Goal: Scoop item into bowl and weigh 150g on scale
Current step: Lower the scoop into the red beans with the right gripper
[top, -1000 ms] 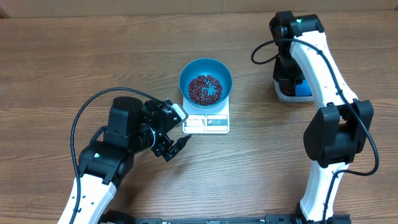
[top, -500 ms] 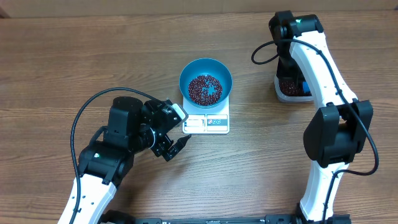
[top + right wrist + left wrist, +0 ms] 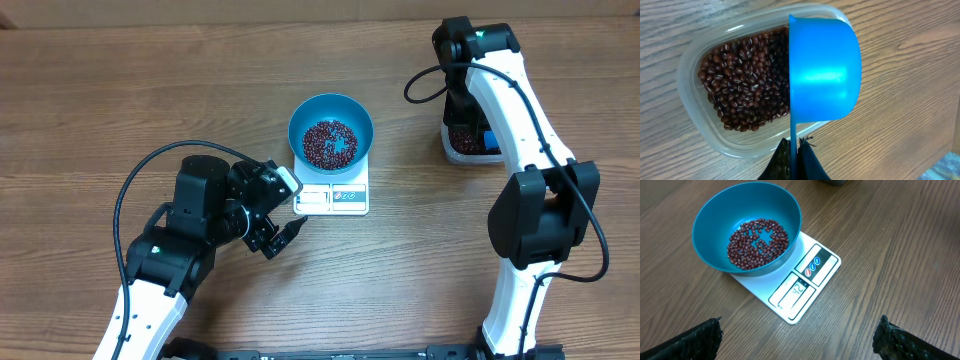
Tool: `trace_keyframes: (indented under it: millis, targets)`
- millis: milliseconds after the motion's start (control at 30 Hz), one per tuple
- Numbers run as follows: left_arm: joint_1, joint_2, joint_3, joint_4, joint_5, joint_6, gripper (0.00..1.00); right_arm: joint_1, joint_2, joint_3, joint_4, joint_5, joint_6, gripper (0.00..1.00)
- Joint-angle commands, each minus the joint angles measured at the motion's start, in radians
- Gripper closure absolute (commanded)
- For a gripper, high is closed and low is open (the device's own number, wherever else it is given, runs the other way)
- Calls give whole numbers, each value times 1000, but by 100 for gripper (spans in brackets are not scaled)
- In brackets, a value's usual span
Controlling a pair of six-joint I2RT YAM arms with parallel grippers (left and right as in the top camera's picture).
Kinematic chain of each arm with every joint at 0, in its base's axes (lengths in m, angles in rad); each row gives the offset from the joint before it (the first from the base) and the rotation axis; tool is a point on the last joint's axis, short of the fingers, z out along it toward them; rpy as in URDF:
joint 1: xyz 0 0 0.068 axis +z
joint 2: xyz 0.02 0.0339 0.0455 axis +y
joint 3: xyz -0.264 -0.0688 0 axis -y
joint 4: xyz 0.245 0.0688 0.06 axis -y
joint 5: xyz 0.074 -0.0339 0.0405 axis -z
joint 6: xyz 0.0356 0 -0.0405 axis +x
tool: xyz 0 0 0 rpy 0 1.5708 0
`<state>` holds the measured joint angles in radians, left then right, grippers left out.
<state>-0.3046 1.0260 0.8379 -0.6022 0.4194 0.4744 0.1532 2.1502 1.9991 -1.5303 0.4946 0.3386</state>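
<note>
Right fingers [image 3: 812,167]: clamped on scoop [image 3: 822,70] handle; dig deep into beans [image 3: 740,85], lift level (avoid spills).
Left fingers [image 3: 690,342]: apart, idle.

The round blue plastic bowl [image 3: 715,222] and blue plastic scoop [image 3: 825,70] look smooth and glossy; the brown wood-grain table [image 3: 900,255] looks matt.

Red-brown beans [image 3: 758,242] in upright blue bowl [image 3: 710,220] atop flat white scale [image 3: 805,280].
</note>
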Motion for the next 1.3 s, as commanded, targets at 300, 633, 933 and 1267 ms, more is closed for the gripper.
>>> trace_keyframes:
  millis: [300, 633, 933, 1267]
  targets:
    - [10, 2, -5, 1, 18, -3, 0, 5, 6, -82, 31, -7, -9, 96]
    - [10, 2, -5, 1, 18, -3, 1, 5, 6, -82, 82, -165, -64, 96]
    - [10, 2, -5, 1, 18, -3, 1, 2, 6, -82, 86, -229, -82, 96]
    - [10, 2, -5, 1, 18, -3, 0, 2, 6, -81, 112, -310, -105, 96]
